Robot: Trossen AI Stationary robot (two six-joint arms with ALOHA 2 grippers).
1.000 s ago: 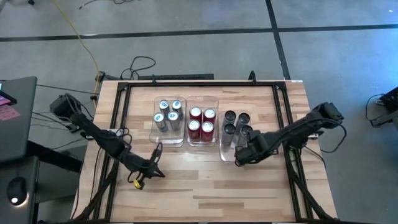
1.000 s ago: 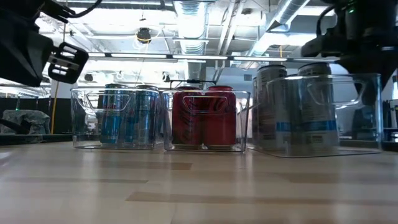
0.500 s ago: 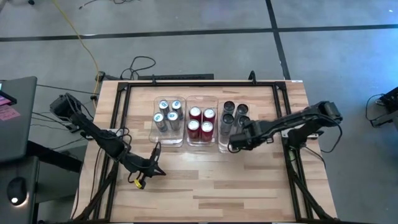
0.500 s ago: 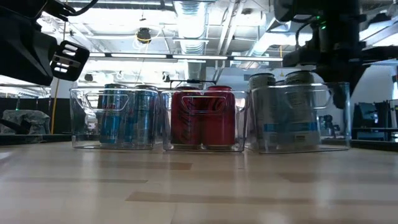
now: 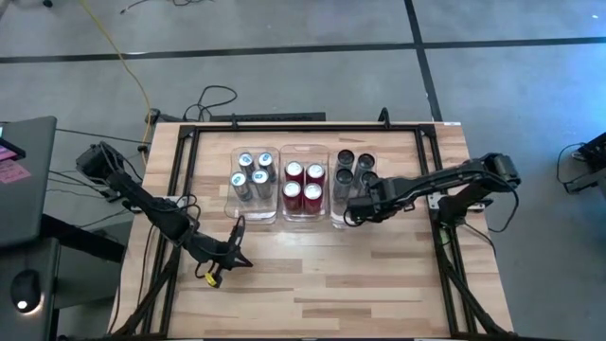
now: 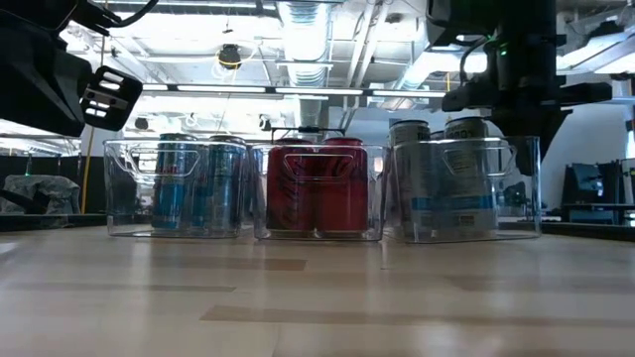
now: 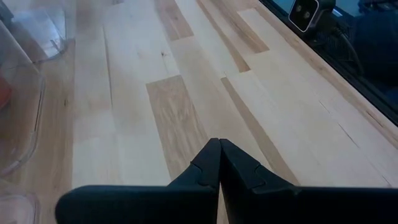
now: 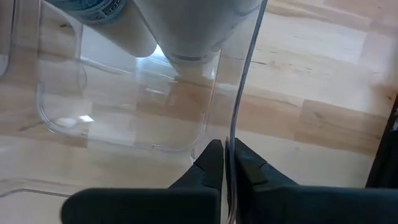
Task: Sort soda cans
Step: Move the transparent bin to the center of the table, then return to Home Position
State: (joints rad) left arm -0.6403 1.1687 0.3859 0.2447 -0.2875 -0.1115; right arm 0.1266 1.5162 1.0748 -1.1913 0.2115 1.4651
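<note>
Wooden boards make up our table (image 5: 312,275), and a grey floor lies all around it in the high view. Three clear bins stand side by side near the middle. From above we see the round tops of the cans: the silver-blue cans (image 5: 251,173) in the left bin (image 5: 231,203), the red cans (image 5: 303,184) in the middle bin (image 5: 305,216), and the dark cans (image 5: 354,170) in the right bin (image 5: 335,220).

Our right gripper (image 5: 349,217) is at the right wall of the right bin. Our right wrist view shows what the high view cannot: the two dark fingers (image 8: 208,163) are pressed together on the thin clear wall of that bin, with the wall's edge running right between them. Just past the jaws, inside the bin, we see the bottoms of cans (image 8: 199,28) through the plastic.

Our low view shows the sides of the cans, which the high view hides: blue bands on the left ones (image 6: 198,188), red in the middle (image 6: 319,188), and grey with a blue strip on the right (image 6: 446,178). The right arm comes down from above onto that right bin (image 6: 526,188). We also see ceiling pipes and lamps behind.

Our left gripper (image 5: 237,258) waits low over bare wood, well apart from the bins. Its wrist view shows its jaws closed tight with nothing between them, only boards ahead of them and a corner of a clear bin (image 7: 25,106) off to one side.
</note>
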